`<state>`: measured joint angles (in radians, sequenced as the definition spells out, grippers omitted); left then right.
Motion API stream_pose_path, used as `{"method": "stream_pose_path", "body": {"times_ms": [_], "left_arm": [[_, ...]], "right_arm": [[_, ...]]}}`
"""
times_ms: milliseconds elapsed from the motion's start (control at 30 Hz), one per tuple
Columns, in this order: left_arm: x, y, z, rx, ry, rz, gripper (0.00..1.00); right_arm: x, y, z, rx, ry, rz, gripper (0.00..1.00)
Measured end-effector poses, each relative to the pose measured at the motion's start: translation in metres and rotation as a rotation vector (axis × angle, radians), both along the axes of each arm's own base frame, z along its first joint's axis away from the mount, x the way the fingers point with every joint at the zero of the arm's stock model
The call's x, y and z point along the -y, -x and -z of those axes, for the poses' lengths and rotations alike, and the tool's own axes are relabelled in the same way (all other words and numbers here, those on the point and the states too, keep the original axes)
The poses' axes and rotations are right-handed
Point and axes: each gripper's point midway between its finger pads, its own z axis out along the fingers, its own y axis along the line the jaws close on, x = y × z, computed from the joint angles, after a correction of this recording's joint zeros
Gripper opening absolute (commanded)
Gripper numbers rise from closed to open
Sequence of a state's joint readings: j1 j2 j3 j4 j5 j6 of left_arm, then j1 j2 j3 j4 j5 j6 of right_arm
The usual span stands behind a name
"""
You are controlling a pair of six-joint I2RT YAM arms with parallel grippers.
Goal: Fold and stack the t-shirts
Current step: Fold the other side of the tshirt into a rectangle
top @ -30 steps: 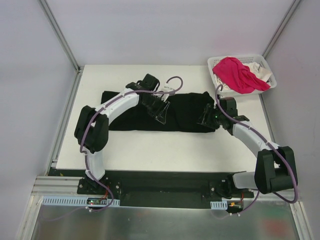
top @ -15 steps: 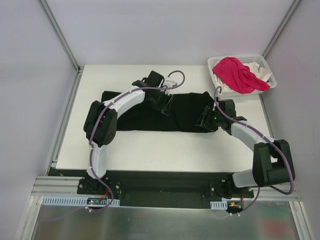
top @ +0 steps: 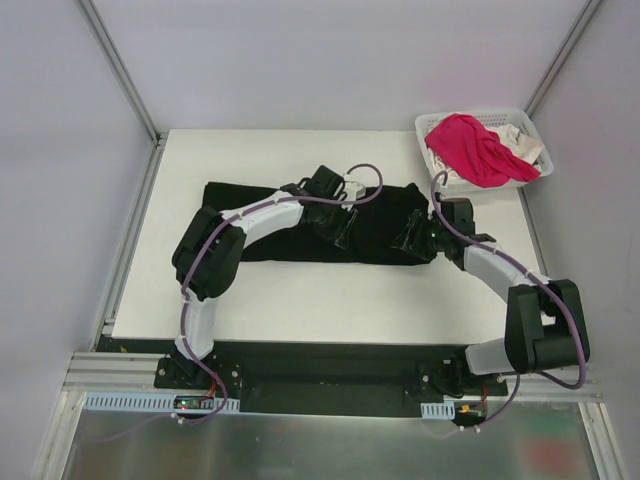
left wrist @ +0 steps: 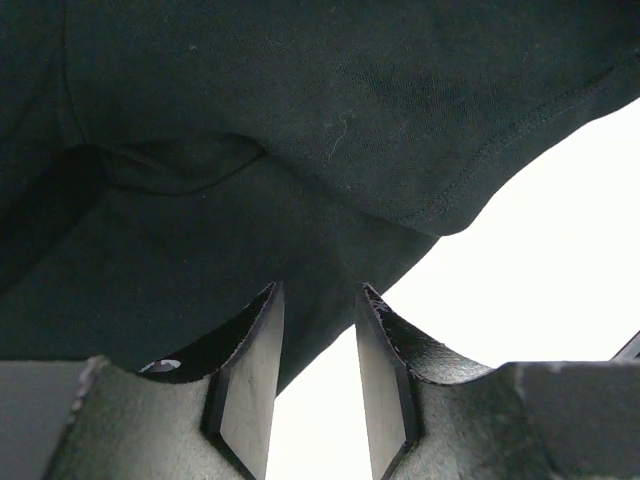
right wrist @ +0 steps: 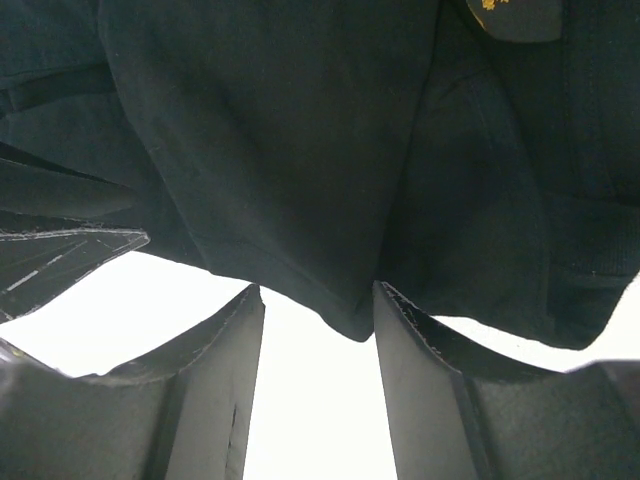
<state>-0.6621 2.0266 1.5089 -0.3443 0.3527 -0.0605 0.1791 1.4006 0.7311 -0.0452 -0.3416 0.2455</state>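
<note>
Since a second ago the left gripper (top: 345, 228) has slid rightward along the black shirt (top: 378, 222), from its middle toward the right gripper (top: 410, 240), which has barely shifted.

That shirt lies across the table (top: 300, 290) as a long band, already folded lengthwise, with only a bit of yellow print showing. In the left wrist view the left gripper (left wrist: 318, 300) has its jaws a modest way apart and nothing pinched. Dark cloth lies just past the tips, with a stitched hem (left wrist: 470, 190) running off to the right over bare table. It looks to be sitting low at the near edge to get under a layer.

The right gripper (right wrist: 318, 295) stands wider open, also empty. A corner of the cloth hangs just ahead of the gap, so it seems lined up to take that end.

My guess is the two are setting up a crosswise fold. That would explain why they work close together on the right half.

Well apart, at the far right corner, the pink shirt (top: 475, 148) is heaped in the basket (top: 480, 112) over the white shirt (top: 515, 135), both unfolded.
</note>
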Motion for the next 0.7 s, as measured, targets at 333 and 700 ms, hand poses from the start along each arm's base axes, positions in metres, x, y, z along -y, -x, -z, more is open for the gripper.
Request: {"method": "stream_pose_path", "body": {"times_ms": [333,700], "left_arm": [[0.006,-0.005,-0.011,0.036,0.033,-0.007,0.33],[0.010,-0.003,-0.012,0.040,0.037,0.003,0.34]], "right_arm": [[-0.007,-0.003,0.014,-0.035,-0.036,-0.001,0.28],[-0.007,-0.005,0.018,-0.046,-0.045,0.008,0.01]]}}
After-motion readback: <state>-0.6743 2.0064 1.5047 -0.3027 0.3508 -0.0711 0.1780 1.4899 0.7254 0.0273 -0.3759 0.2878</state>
